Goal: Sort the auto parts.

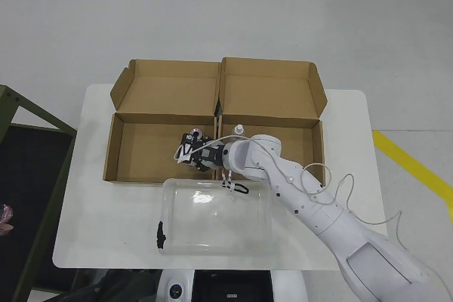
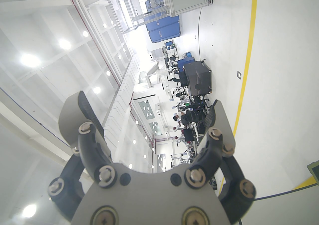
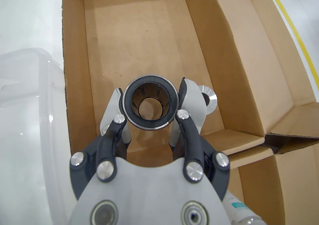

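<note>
My right gripper [image 3: 150, 101] is shut on a black-rimmed metal cylinder, a linear bearing [image 3: 150, 102], held over the floor of the left cardboard box [image 3: 139, 36]. In the top view the right gripper [image 1: 190, 149] hangs inside that left box [image 1: 140, 151], near its right wall. A shiny flanged metal part [image 3: 208, 96] lies on the box floor just beside one finger. My left gripper [image 2: 149, 116] is open with nothing between its fingers and points roughly level across the hall, away from the table.
A second open cardboard box [image 1: 294, 143] adjoins the first on the right. A clear plastic bin [image 1: 215, 215] stands at the table's front, with a small black part [image 1: 160, 234] at its left end. A white bottle [image 3: 240, 208] lies in the right box.
</note>
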